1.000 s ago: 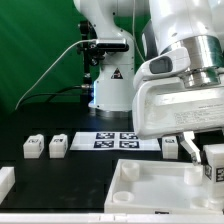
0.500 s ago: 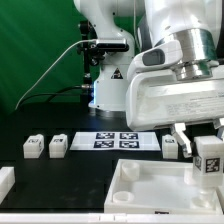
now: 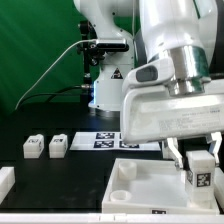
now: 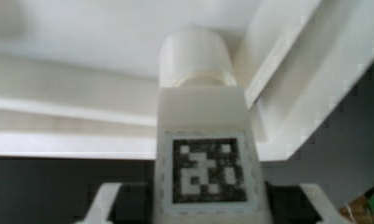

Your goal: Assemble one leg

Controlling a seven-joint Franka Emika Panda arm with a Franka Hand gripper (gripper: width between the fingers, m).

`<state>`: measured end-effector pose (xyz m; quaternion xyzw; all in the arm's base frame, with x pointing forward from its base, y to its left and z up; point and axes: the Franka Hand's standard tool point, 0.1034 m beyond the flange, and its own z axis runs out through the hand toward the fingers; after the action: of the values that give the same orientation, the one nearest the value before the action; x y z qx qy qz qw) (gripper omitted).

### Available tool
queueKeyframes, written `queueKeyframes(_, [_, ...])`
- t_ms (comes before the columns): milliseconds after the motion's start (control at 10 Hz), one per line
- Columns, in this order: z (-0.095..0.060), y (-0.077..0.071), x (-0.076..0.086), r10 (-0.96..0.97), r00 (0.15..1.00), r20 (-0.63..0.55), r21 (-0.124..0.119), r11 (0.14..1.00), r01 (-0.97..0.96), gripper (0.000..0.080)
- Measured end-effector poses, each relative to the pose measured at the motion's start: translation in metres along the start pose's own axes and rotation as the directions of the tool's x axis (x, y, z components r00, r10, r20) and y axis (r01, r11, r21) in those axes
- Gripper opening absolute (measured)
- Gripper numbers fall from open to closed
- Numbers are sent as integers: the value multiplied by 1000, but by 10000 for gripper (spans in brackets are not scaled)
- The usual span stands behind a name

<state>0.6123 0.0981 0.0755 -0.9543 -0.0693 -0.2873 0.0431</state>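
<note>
Exterior view's right: my tool (image 3: 197,160) is closed on the leg (image 3: 200,178), a chunky white block gripped from both sides with nothing else between the jaws. The leg sits at the tool's very tip, and its square black-and-white tag faces the exterior camera. It hangs over the large white panel (image 3: 135,185), toward that panel's edge on the exterior view's right. Whether the leg touches the panel I cannot tell from this angle.

In the wrist view, the same leg (image 4: 202,120) fills the middle of the picture. Its tag is turned to the lens and its rounded end points away toward the panel (image 4: 59,90) beyond. My tool (image 4: 205,205) holds it at the near end, with the fingers (image 4: 116,203) pressed against its flanks.

Well apart from the tool, at the exterior view's left, the spare legs (image 3: 33,147) stand side by side on the dark worktop (image 3: 60,180). Between them and my arm (image 3: 170,100), the marker board (image 3: 108,140) lies flat on the worktop just behind the panel, partly hidden by the arm's white housing.
</note>
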Motion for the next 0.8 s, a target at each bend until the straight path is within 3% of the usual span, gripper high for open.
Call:
queueKeyframes(200, [6,-15,7,23,999,-30,4,1000,-23,292])
queueKeyframes(600, [6,-15,7,23,999,-30,4,1000,-23,292])
queueKeyframes(800, [6,-15,7,23,999,-30,4,1000,-23,560])
